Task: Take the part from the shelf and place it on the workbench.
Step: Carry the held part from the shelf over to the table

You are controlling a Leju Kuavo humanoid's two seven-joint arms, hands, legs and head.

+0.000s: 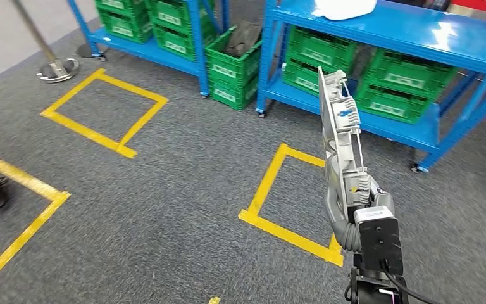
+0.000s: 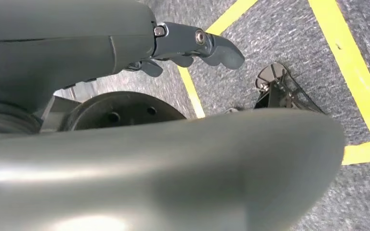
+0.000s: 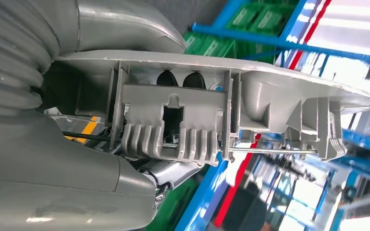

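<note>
Grey moulded plastic part, long and flat with ribs and a thin metal rod along its back, stands almost upright in the air, gripped at its lower end by the robot's right hand. Over on the left, yellow tape squares mark the grey carpet. The left hand hangs low over the floor with its dark fingers loosely apart, holding nothing. Behind the part, blue metal shelves carry green plastic crates, and more yellow tape lies beneath.
</note>
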